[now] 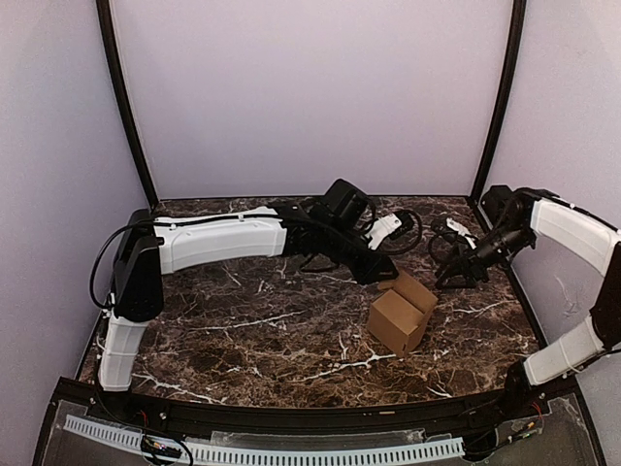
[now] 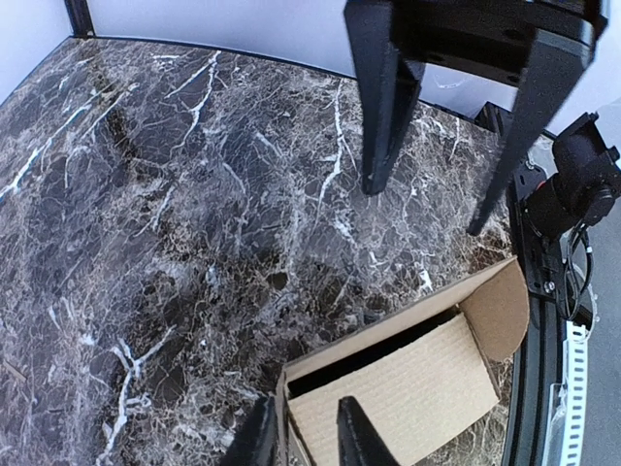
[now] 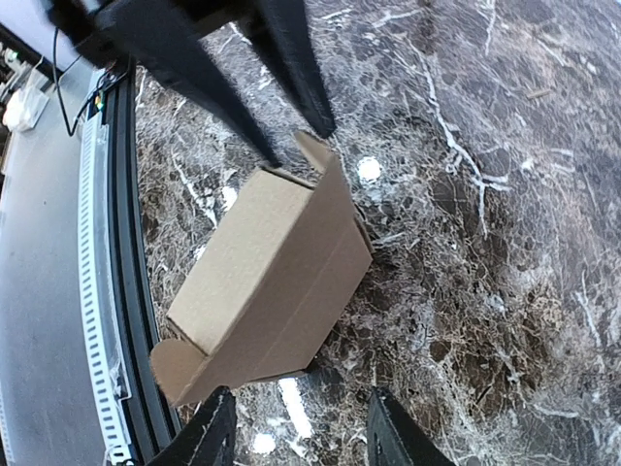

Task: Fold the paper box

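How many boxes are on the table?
1. The box stands right of centre on the table, with a flap open. Nothing suggests another is hidden.

Soft even light, small glare spots on the marble table, sharp.

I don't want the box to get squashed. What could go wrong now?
1. The left gripper has its fingers on either side of one edge of the paper box. If it squeezes or pulls hard, the thin cardboard might crease, or the light box might tip.
2. The right gripper hangs open close by, not touching the box. Both grippers crowd around it, so they might bump each other or knock it sideways.
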